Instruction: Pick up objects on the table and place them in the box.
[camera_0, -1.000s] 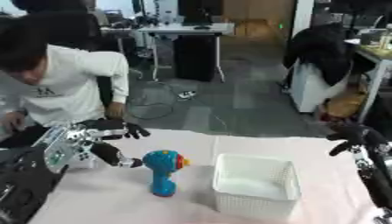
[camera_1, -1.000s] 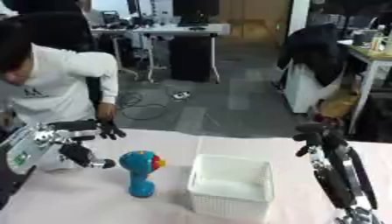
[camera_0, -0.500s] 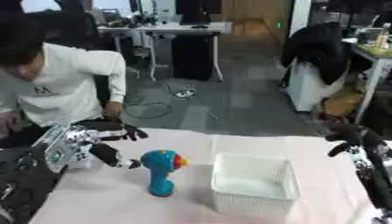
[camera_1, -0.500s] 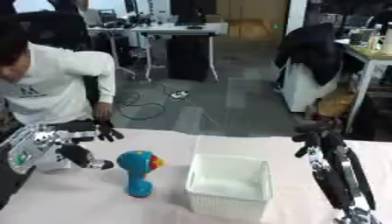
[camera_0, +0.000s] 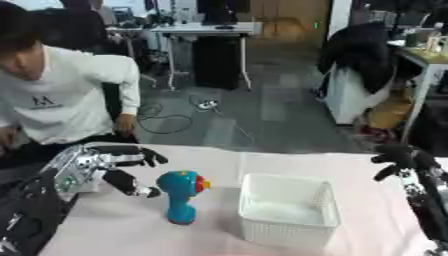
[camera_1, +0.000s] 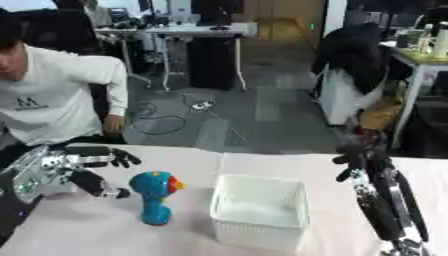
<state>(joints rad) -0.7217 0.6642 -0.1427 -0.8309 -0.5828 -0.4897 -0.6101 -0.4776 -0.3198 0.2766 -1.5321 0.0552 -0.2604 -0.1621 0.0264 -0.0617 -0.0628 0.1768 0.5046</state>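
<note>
Left hand (camera_0: 83, 164): wrist and arm run off the lower left corner of the left eye view; palm side faces away, unseen. Fingers (camera_0: 140, 154) dark and soft-edged, tips stand out against the pale bench.

Right hand (camera_1: 359, 161): blurred, fingers not separable; curl cannot be told. Forearm cut by the bottom edge.

Blue toy (camera_0: 180, 195): small red and yellow details on its head too blurred to identify.

White box (camera_0: 289, 210): inside floor hazy, near wall hides its lower interior.

Bench (camera_0: 122, 235): near edge cut off.
</note>
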